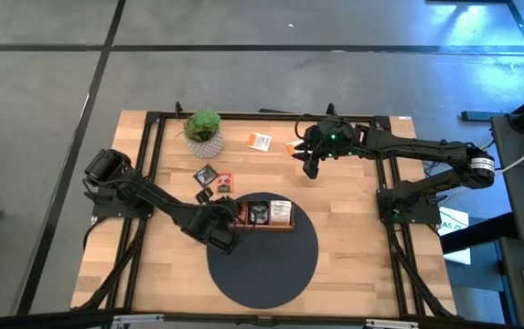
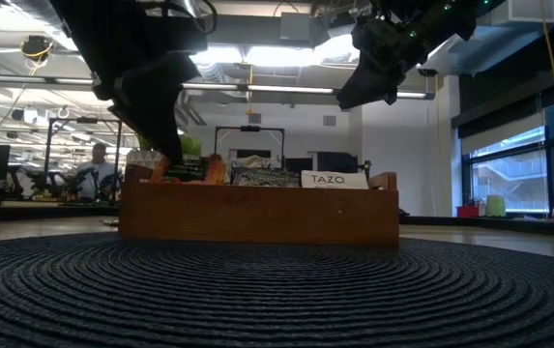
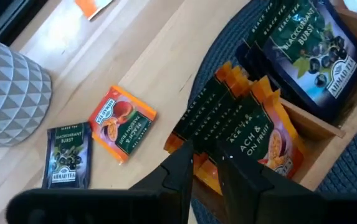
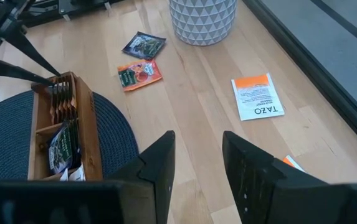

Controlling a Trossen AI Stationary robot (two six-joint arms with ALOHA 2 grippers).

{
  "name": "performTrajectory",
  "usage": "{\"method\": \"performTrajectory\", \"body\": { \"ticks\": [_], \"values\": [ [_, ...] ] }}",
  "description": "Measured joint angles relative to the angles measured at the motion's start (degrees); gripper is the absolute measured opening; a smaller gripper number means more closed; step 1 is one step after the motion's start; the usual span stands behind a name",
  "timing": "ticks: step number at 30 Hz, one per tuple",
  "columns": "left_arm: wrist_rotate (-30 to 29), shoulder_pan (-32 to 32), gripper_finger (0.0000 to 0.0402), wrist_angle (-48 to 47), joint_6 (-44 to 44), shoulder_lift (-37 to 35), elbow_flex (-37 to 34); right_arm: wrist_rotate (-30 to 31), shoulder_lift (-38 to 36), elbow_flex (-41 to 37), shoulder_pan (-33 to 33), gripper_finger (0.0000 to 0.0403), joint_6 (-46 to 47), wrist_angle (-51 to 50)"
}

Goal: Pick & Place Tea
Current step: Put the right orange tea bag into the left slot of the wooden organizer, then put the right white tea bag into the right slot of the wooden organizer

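The brown wooden tray (image 1: pixel 263 226) stands on a round dark mat (image 1: pixel 262 265). Orange tea packets (image 3: pixel 228 118) stand in its left compartment, black-green ones (image 3: pixel 309 50) in the middle one. My left gripper (image 3: pixel 206 163) reaches slanting down into the left compartment, part open at the orange packets (image 3: pixel 259 143). Loose packets lie flat on the wood: a black-green one (image 1: pixel 207 174), an orange one (image 1: pixel 223 183) and a white-orange one (image 1: pixel 260 141). My right gripper (image 4: pixel 197 155) hangs open above the table's far right, over bare wood (image 1: pixel 312 163). My left gripper holds its two fingers (image 3: pixel 181 163) apart at the orange packets, coming slanting down from the table's left side. The packets stand tilted in the tray's left compartment (image 4: pixel 60 93).
A small green plant in a grey patterned pot (image 1: pixel 204 130) stands at the far left of the table. Another orange packet (image 1: pixel 295 149) lies just beside my right gripper. Black frame rails (image 1: pixel 147 164) run along the table's sides.
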Motion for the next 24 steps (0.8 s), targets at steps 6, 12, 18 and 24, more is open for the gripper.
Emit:
{"method": "performTrajectory", "body": {
  "ticks": [6,12,18,24],
  "values": [
    [-4.21,0.14,0.0067,-2.29,-2.26,-2.06,0.0,0.0,0.0,0.0,0.0,0.0136,0.1,0.0],
    [-5.1,1.11,0.0064,-6.58,-8.21,-10.13,0.0,0.0,0.02,0.0,0.0,0.0136,1.5,0.48],
    [7.84,9.27,0.0064,-0.56,2.09,-17.13,0.0,-0.03,0.02,-0.02,0.01,0.0136,1.73,3.61],
    [18.9,20.75,0.0068,12.11,19.96,-17.75,0.0,4.88,0.02,-0.02,0.04,0.0136,7.04,4.09]
  ]
}}
